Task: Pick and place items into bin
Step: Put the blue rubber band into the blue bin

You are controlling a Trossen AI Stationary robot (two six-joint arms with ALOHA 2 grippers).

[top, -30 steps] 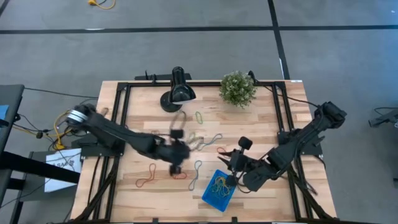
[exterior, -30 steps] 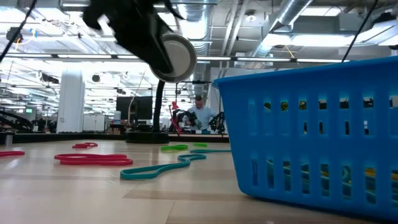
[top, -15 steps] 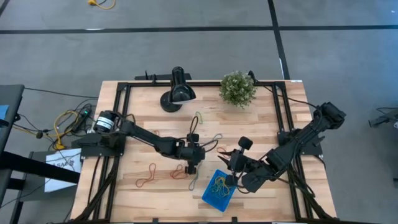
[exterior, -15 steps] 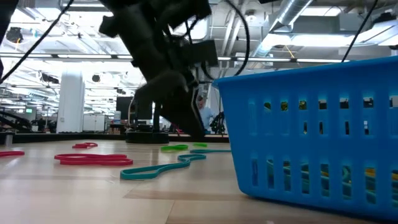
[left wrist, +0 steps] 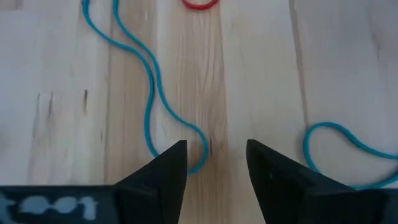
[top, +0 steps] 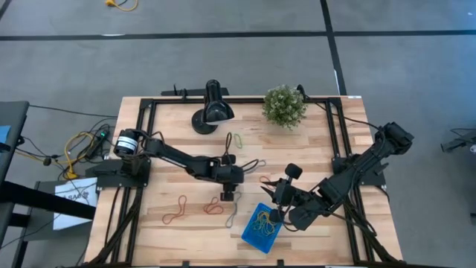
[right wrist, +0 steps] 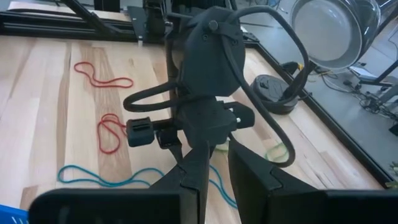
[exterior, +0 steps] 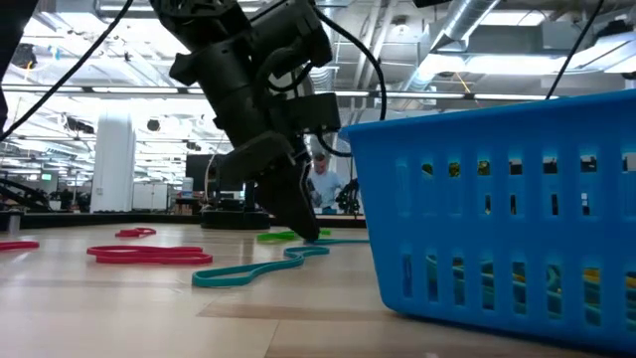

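My left gripper (top: 227,193) is open and low over the table, fingertips pointing down (exterior: 308,234). In the left wrist view the looped end of a teal band (left wrist: 151,81) lies between its fingers; whether they touch it, I cannot tell. The band lies flat (top: 233,211), (exterior: 258,270). My right gripper (top: 278,212) hovers open at the far edge of the blue bin (top: 260,227), (exterior: 497,209), which holds several yellow and green bands. Red bands (top: 176,212), (top: 214,207) lie on the wood to the left.
A black lamp (top: 212,108) and a green plant (top: 284,106) stand at the far edge. A green band (top: 238,140), a grey band (top: 249,165) and a red one (top: 265,179) lie mid-table. Black frame rails run along both sides. A person shows far behind (exterior: 320,184).
My left arm has swung toward the table's right and come down, bringing its gripper from above to just over the teal band's far end. The right arm, the bin and the bands have stayed where they were.
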